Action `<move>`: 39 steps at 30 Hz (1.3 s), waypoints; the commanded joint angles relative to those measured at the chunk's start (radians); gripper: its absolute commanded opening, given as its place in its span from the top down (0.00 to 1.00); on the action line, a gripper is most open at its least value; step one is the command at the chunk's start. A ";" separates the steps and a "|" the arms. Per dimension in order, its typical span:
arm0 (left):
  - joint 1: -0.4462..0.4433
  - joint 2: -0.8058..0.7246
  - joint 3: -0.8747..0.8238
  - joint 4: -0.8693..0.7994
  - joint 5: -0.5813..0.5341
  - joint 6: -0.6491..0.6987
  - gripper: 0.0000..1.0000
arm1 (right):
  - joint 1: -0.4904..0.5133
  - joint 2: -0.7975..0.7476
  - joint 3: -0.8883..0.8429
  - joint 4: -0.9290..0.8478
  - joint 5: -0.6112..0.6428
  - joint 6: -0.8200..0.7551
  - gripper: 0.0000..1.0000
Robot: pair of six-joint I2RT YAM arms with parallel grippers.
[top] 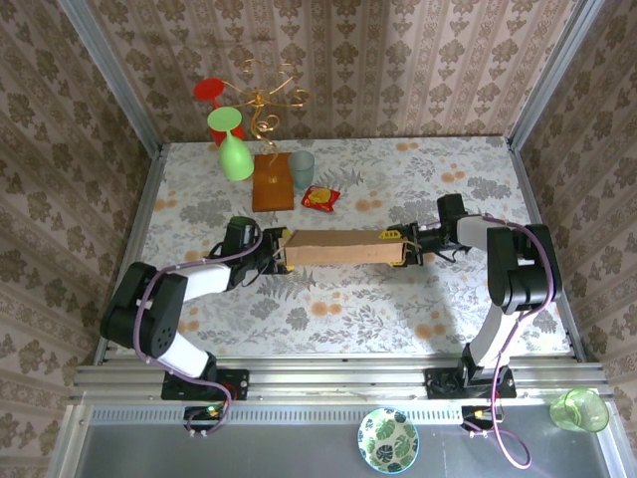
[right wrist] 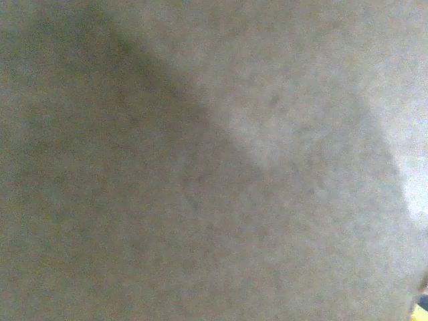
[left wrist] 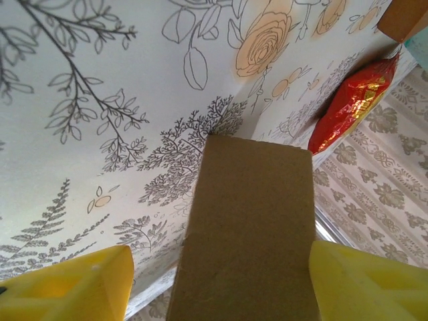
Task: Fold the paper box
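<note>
- we see the box [top: 343, 247] at mid-desk, long side running left to right, with an arm at each end.
- the left pincer [top: 276, 249] is at the box's left end. from its wrist, the yellow fingers [left wrist: 67, 287] stand wide on either side of a cardboard panel [left wrist: 251, 227]. one pad looks to be against the edge, while the other has a sliver of gap, so we call it open and straddling, not clamped.
- the right pincer [top: 406, 247] is at the box's right end. its wrist view gives us blurred cardboard right up close, so we cannot tell whether it has a grip.
- a red packet [top: 319, 198] sits just behind the box, apart from it.
- our read is that the box may be being passed from the right pincer to the left, if the right one has hold of it.
- next, if the right pincer does have a grip, it can let go of its end. the left pincer has to close onto its panel first, or the box may drop.
</note>
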 commanded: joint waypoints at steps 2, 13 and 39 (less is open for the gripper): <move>-0.005 -0.037 0.012 0.004 0.019 -0.048 0.29 | 0.003 0.018 -0.034 -0.102 0.079 -0.002 0.54; -0.095 -0.038 0.025 -0.001 0.031 -0.082 0.34 | 0.006 0.039 -0.025 -0.084 0.094 0.037 0.54; 0.028 -0.282 0.192 -0.830 -0.060 -0.081 0.73 | -0.033 -0.222 0.301 -0.511 0.488 -0.275 0.17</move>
